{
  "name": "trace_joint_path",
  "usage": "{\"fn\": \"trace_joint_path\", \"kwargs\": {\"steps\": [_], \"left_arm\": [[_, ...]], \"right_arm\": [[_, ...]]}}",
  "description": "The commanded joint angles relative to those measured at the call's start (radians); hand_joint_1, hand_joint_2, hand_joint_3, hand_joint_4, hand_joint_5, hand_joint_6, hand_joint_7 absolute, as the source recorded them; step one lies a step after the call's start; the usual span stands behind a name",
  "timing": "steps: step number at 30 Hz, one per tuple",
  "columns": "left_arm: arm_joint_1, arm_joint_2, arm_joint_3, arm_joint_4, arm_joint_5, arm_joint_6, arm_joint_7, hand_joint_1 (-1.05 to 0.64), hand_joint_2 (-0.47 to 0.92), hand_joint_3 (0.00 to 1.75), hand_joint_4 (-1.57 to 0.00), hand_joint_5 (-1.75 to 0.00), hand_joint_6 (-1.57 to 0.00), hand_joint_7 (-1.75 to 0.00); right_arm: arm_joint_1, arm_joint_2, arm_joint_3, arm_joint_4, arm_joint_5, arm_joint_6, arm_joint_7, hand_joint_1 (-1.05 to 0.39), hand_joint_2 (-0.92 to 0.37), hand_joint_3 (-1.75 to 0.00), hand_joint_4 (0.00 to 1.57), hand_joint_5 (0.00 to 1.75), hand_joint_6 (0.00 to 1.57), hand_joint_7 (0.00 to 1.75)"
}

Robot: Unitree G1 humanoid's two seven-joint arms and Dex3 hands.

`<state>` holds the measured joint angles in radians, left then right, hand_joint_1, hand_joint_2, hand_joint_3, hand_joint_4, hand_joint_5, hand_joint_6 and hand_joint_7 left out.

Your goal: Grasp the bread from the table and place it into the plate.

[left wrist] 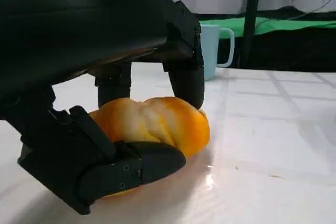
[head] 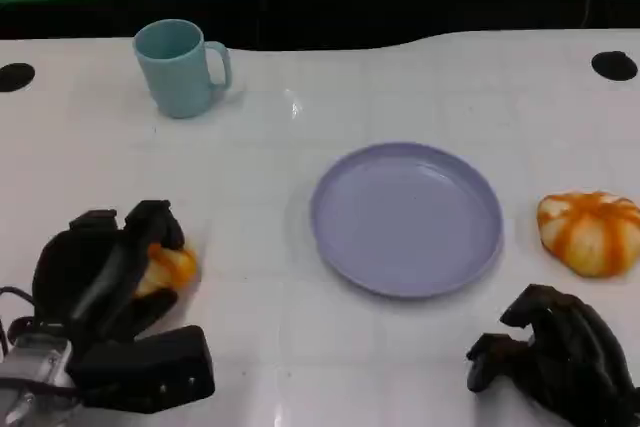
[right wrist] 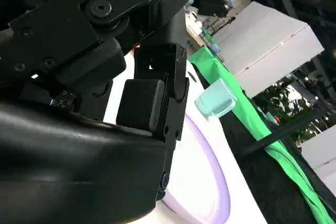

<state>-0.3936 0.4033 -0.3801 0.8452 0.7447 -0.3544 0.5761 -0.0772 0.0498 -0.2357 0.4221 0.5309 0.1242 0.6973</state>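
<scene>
The grasp looks made but the carry has not begun: the round lavender plastic plate [head: 406, 219] is bare, and the orange-and-cream twisted bread roll [left wrist: 152, 123] rests on the white table [head: 300, 147] at the robot's left, well apart from the plate. The left hand [head: 105, 277] wraps the roll, fingers [left wrist: 181, 74] over its far side and thumb under its near edge. A second striped bun [head: 592, 232] lies to the right of the plate. The right hand [head: 555, 352] rests near it, seemingly curled on nothing.
</scene>
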Motion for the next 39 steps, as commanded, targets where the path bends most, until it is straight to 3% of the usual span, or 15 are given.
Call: {"fn": "trace_joint_path", "kwargs": {"steps": [1, 7, 19, 30, 39], "left_arm": [[0.012, -0.004, 0.029, -0.018, -0.051, -0.031, 0.006, -0.24, 0.49, 1.24, -0.75, -1.75, -0.49, -1.75], [0.043, -0.016, 0.084, -0.151, -0.149, -0.015, -0.098, -0.24, 0.54, 1.05, -0.75, -1.75, -0.51, -1.75], [0.055, -0.054, 0.120, -0.319, -0.189, -0.004, -0.176, -0.23, 0.57, 0.95, -0.76, -1.75, -0.55, -1.73], [-0.031, -0.145, 0.114, -0.305, -0.213, -0.003, -0.247, -0.20, 0.54, 0.98, -0.73, -1.75, -0.53, -1.74], [-0.122, -0.226, 0.100, -0.195, -0.219, -0.063, -0.236, -0.22, 0.55, 1.01, -0.80, -1.75, -0.58, -1.73]], "right_arm": [[-0.007, -0.015, -0.002, 0.003, -0.002, -0.011, -0.005, -1.03, -0.73, 0.00, 1.57, 0.69, 1.57, 0.32], [-0.011, -0.018, -0.005, 0.007, -0.002, -0.005, -0.006, -1.04, -0.73, 0.00, 1.57, 0.70, 1.57, 0.33], [-0.018, -0.018, -0.009, 0.029, 0.001, -0.012, 0.005, -1.03, -0.72, 0.00, 1.57, 0.69, 1.57, 0.34], [-0.014, -0.017, -0.003, 0.026, -0.004, -0.018, 0.001, -1.05, -0.72, 0.00, 1.57, 0.72, 1.57, 0.34], [-0.011, -0.016, -0.004, 0.025, 0.000, -0.020, 0.008, -1.03, -0.73, 0.00, 1.57, 0.70, 1.57, 0.33]]}}
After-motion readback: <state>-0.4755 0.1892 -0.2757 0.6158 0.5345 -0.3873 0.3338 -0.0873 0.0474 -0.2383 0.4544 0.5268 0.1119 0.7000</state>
